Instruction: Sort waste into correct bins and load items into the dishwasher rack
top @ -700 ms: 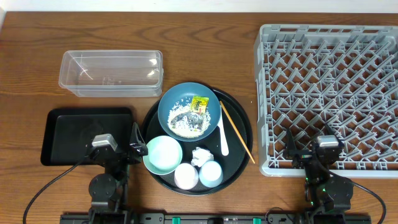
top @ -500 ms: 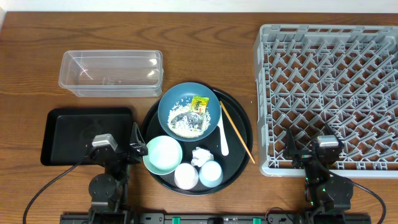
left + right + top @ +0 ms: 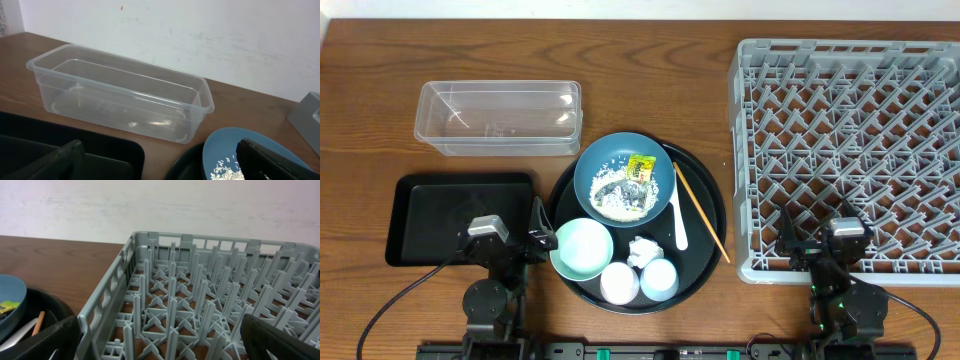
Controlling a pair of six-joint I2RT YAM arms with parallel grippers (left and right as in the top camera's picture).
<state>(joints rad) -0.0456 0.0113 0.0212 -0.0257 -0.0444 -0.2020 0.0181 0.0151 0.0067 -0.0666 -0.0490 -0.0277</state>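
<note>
Rack (image 3: pixel 845 150) at right, bowl (image 3: pixel 623 180) at centre, both claws bare.
My right claw (image 3: pixel 160 322) sits at that grey grid's lower edge; the bowl, holding rice (image 3: pixel 615 203) and packet (image 3: pixel 641 167), lies up and right of my left claw (image 3: pixel 157 152), the nearer one. Beside it the chopsticks (image 3: pixel 700 212) slant upper-left to lower-right. Both claws gape wide, gripping nothing.

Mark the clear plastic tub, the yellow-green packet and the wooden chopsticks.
Clear rectangular plastic tub (image 3: pixel 498 118): overhead view, bare floor.
Small yellow-green packet (image 3: pixel 641 167): overhead view, its middle.
Thin wooden chopsticks (image 3: pixel 701 213): overhead view, mid-shaft.
</note>
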